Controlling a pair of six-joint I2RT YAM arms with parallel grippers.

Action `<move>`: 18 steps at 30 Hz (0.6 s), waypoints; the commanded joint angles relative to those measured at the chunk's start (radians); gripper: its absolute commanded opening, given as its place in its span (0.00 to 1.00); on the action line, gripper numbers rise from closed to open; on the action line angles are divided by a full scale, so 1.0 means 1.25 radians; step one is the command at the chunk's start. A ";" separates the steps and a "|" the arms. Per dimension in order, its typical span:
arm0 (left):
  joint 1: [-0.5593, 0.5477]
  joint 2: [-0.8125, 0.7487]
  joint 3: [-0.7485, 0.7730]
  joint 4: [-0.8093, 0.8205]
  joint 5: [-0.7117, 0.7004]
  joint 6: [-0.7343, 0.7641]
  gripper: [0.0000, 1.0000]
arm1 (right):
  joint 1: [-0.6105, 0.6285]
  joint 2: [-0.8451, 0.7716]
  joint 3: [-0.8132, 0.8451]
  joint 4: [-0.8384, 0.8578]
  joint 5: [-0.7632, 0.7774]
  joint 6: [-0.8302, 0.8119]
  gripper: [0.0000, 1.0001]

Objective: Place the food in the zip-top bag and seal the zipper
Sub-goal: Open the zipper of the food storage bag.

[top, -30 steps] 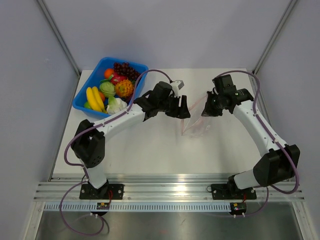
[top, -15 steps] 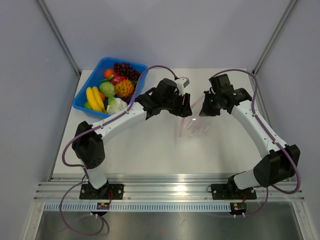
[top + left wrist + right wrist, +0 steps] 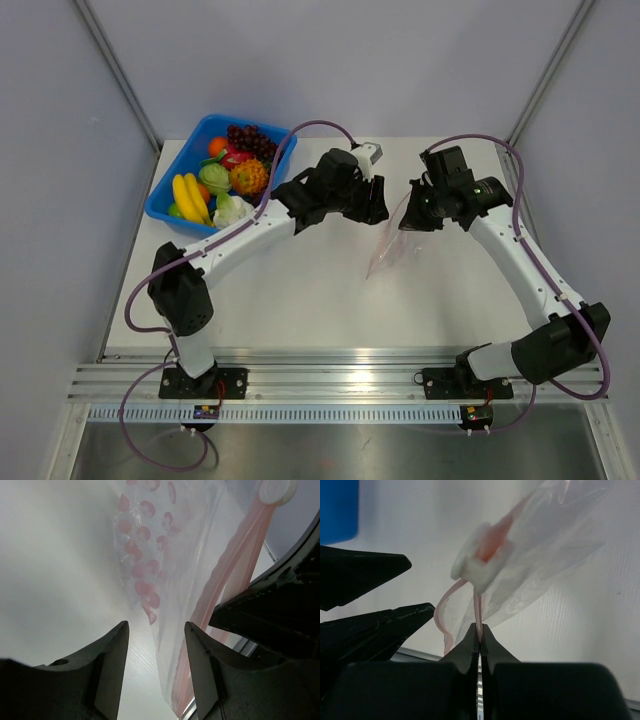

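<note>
The zip-top bag [image 3: 388, 252] is clear with red dots and hangs above the table. My right gripper [image 3: 412, 215] is shut on its pink zipper [image 3: 479, 615], just below the white slider [image 3: 479, 566]. My left gripper [image 3: 378, 205] is open right beside the bag's top. In the left wrist view the bag [image 3: 170, 570] and zipper [image 3: 230, 565] hang between and beyond its spread fingers [image 3: 112, 665], with no grip on them. The food sits in the blue tray: bananas [image 3: 190, 197], grapes [image 3: 250, 138], cabbage [image 3: 232, 210].
The blue tray [image 3: 165, 218] stands at the table's back left; a corner of it shows in the right wrist view [image 3: 337, 510]. The left gripper's black fingers [image 3: 370, 575] fill the left of that view. Grey walls enclose the table.
The left gripper has moved up and right to the bag's top. The right gripper has raised the bag, so it now hangs narrower and clear of the table.
</note>
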 commanded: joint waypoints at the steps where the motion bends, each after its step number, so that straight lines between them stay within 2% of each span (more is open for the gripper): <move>1: -0.005 0.012 0.050 0.021 -0.045 -0.020 0.52 | 0.011 -0.025 0.022 0.000 -0.005 0.010 0.00; 6: -0.007 0.017 0.060 0.032 -0.008 -0.014 0.54 | 0.013 -0.033 0.016 0.001 -0.007 0.013 0.00; 14: -0.016 -0.080 -0.098 0.179 0.063 -0.041 0.53 | 0.013 -0.030 0.015 0.008 -0.009 0.021 0.00; 18: -0.033 -0.086 -0.107 0.182 0.064 -0.035 0.54 | 0.013 -0.030 0.014 0.012 -0.012 0.023 0.00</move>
